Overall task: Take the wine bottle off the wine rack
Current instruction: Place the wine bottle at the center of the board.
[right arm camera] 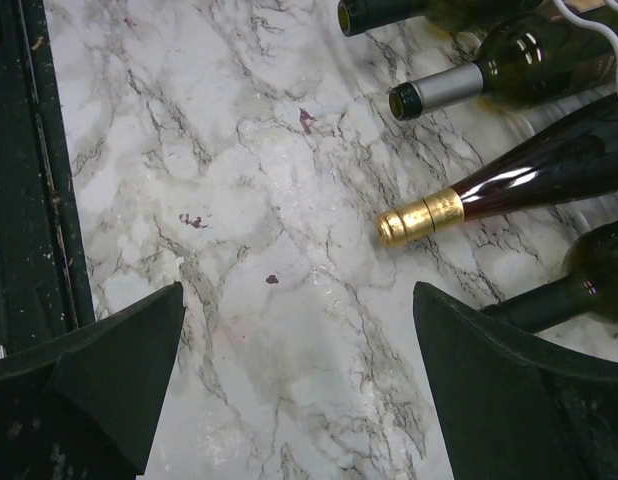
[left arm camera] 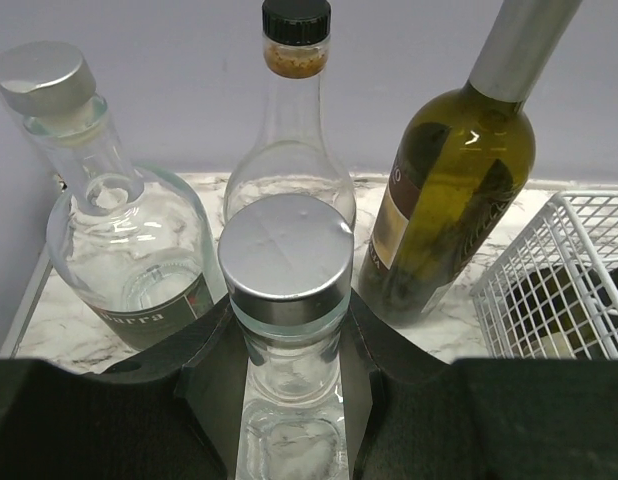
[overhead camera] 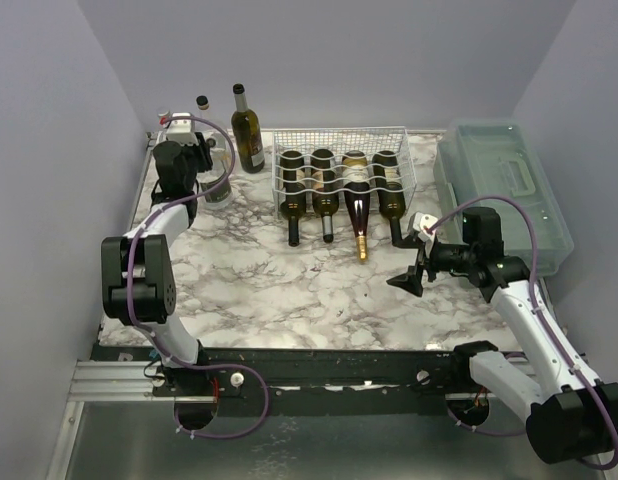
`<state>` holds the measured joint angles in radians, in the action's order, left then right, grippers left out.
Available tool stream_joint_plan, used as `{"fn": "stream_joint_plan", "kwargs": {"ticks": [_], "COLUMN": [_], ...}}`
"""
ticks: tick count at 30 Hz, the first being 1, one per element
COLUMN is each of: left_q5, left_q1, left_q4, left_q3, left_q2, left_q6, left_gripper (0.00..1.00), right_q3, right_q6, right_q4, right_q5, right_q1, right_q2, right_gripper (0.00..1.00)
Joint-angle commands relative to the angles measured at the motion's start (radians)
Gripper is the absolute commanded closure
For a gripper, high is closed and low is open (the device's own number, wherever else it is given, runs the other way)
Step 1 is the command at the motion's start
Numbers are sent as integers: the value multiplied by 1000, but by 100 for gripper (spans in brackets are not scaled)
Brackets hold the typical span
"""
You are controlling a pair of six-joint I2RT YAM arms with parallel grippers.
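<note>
L arm is reaching into the far L corner of the worktop. L jaws are clenching the neck of a clear btl w/ a silver cap, which is standing upright there. Behind it a silver-capped btl and a black-capped btl, both clear glass, are standing near the back wall. To their R a green btl w/ grey foil is standing just beside the wine rack. 4 wine bottles are lying side by side in the rack's cradles, necks poking out toward the arms; which tier, can't tell. The 3rd is the gold-foil btl. R arm is hovering well above bare marble near the R-most neck. R jaws are spread wide and grasping nothing. At far R a translucent plastic box is sitting w/ its handle up.
</note>
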<state>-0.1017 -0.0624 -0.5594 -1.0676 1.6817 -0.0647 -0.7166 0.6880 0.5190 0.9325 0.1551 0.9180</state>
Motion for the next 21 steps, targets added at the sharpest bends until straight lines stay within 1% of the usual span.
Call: {"fn": "stream_joint_plan", "kwargs": {"ticks": [1,9,16,17,20,21], "left_q5": [-5,-19,-1,2,6,12], "left_q1": [-19,-31,-34,-34,-34,-34], "left_q4": [-221,-231,-240,-241,-244,-244], "left_q3": [-95,-126,-135,-134,-132,-129], "left_q2": [1,48,70,72,76,78], "left_q6": [7,8,4,5,8,8], "left_gripper": [100,100,100,96,95,92], "right_q3": [-10,-9,-9,-9,-10,-9], "right_q6": [23,25,25,25,26,26], "right_q4": [20,24,23,22,22,22], "right_q5": [15,13,8,8,6,4], "right_q1": [-4,-4,-5,-5,-4,-4], "right_q2": [11,22,30,33,33,34], "right_gripper": [1,1,0,0,1,0]}}
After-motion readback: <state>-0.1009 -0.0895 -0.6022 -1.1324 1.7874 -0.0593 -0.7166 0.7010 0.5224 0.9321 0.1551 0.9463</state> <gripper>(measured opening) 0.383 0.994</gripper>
